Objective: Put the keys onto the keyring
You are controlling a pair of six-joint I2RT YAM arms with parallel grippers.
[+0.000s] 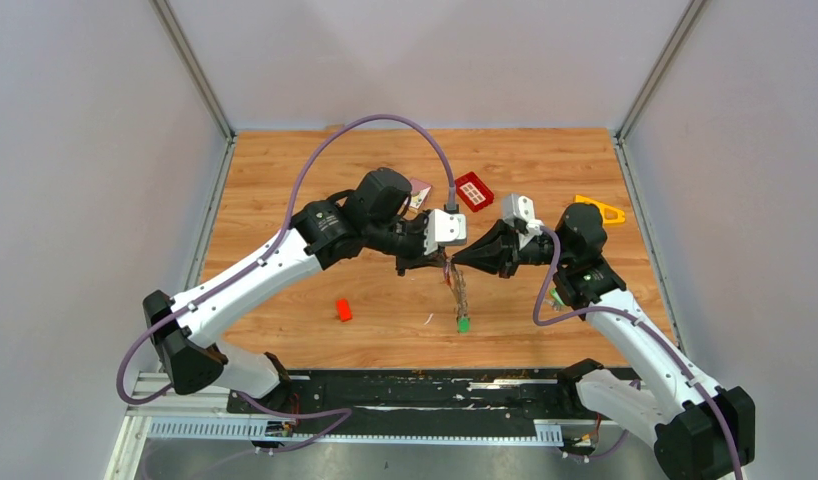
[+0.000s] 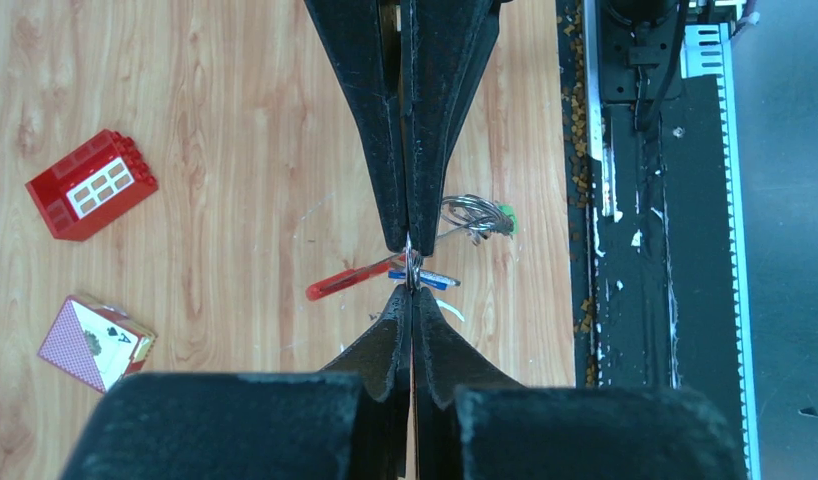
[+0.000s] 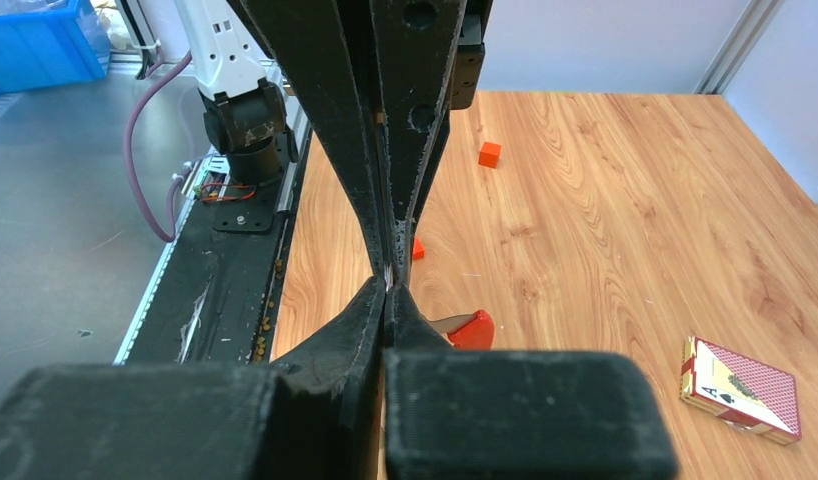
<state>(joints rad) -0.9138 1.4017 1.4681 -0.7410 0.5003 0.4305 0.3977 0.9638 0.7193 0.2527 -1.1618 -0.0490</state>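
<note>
Mid-table, above the wood: my left gripper (image 2: 412, 292) and right gripper (image 2: 407, 243) meet tip to tip, both closed tight, with the small metal loop of the keyring (image 2: 413, 268) nipped in the seam between them (which of the two carries the weight I cannot tell). The left comes in from the left and the right from the right, almost on one line, so neither is the nearer. The bundle hangs from that meeting point toward the near edge of the table (image 1: 545, 160), its long axis across the line of the grippers, with the green key (image 1: 464, 323) at its low end. The blue key (image 2: 430, 278) and the fob's red piece (image 2: 340, 283) sit just under the tips.
</note>
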